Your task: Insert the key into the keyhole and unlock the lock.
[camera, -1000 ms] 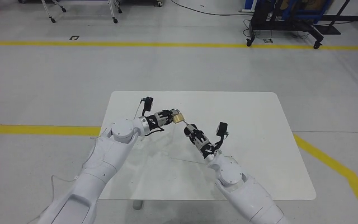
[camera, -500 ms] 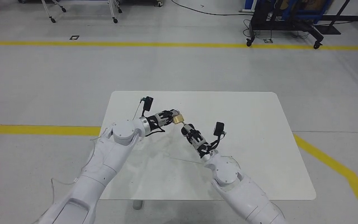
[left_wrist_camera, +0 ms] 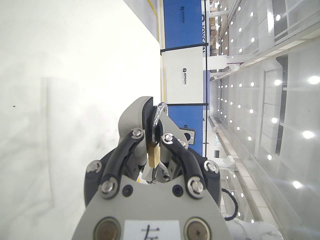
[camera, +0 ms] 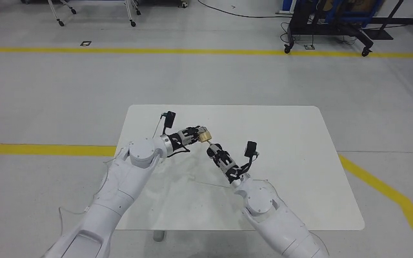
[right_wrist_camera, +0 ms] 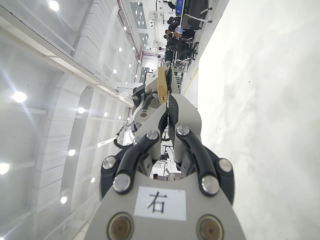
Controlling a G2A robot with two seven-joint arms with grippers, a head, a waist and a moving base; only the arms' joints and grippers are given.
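A small brass padlock (camera: 205, 136) hangs above the white table (camera: 290, 129), left of its centre. My left gripper (camera: 199, 134) is shut on its silver shackle (left_wrist_camera: 160, 108), and the brass body (left_wrist_camera: 153, 156) points toward my right gripper. My right gripper (camera: 211, 149) is shut just below and right of the padlock, its tips aimed at it. In the right wrist view the padlock's keyhole end (right_wrist_camera: 162, 97) sits right at the tips of my right gripper (right_wrist_camera: 168, 101). The key is pinched between the black pads (right_wrist_camera: 173, 111) and almost wholly hidden.
The white table has bare surface all around the two grippers, with its right edge (camera: 335, 155) far off. Yellow floor lines (camera: 193, 50) and a dark wheeled frame (camera: 329, 29) lie beyond the table.
My right gripper has moved left toward the padlock, closing the gap to its keyhole end. The left gripper and padlock have stayed in place.
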